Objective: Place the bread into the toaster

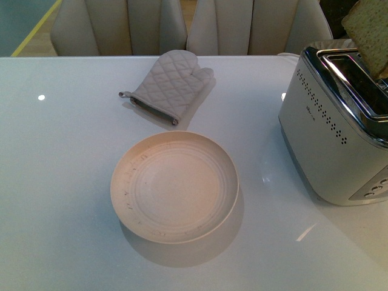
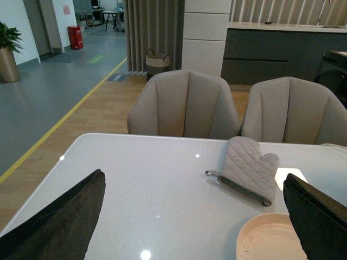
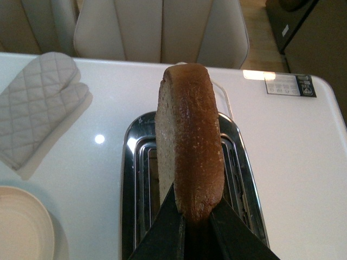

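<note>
The bread (image 1: 371, 31), a tan speckled slice with a brown crust, hangs above the toaster (image 1: 330, 136) at the table's right edge in the front view. In the right wrist view my right gripper (image 3: 191, 219) is shut on the bread (image 3: 190, 146) by its crust edge, holding it upright over the toaster's chrome top (image 3: 133, 179), above its slots. The right gripper itself is out of the front view. My left gripper (image 2: 198, 216) is open and empty above the table's left part, its dark fingers (image 2: 65, 216) wide apart.
A round cream plate (image 1: 174, 187) sits at the table's middle, also in the left wrist view (image 2: 271, 238). A grey quilted oven mitt (image 1: 168, 85) lies behind it. Two beige chairs (image 2: 184, 105) stand at the table's far edge.
</note>
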### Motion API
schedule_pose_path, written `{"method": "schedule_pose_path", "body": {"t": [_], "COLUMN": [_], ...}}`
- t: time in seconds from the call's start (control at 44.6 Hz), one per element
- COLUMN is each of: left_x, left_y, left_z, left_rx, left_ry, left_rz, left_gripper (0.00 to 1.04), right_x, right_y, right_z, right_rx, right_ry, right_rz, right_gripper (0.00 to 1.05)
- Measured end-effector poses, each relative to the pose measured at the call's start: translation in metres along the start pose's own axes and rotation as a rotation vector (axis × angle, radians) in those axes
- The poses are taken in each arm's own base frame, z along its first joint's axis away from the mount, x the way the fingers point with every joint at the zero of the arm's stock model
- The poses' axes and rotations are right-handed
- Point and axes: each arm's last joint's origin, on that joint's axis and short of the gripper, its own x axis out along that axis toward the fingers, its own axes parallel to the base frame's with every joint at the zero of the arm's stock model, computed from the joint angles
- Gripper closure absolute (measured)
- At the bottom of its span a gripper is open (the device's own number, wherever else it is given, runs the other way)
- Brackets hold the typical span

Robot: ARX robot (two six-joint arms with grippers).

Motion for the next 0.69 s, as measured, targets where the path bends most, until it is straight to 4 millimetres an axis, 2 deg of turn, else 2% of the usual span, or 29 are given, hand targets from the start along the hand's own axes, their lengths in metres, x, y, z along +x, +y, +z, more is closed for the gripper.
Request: {"method": "schedule_pose_path", "body": {"t": [0.695], "left_x": [0.000], "left_y": [0.000], "left_z": [0.000], "left_rx": [0.000], "left_ry": [0.000], "left_rz": [0.000], "left_gripper": [0.07], "right_x": [0.003], "right_y": [0.003], "right_z": [-0.018], "right_rx": [-0.007], "right_ry": [0.047], "right_rz": [-0.015], "right_gripper": [1.02]}}
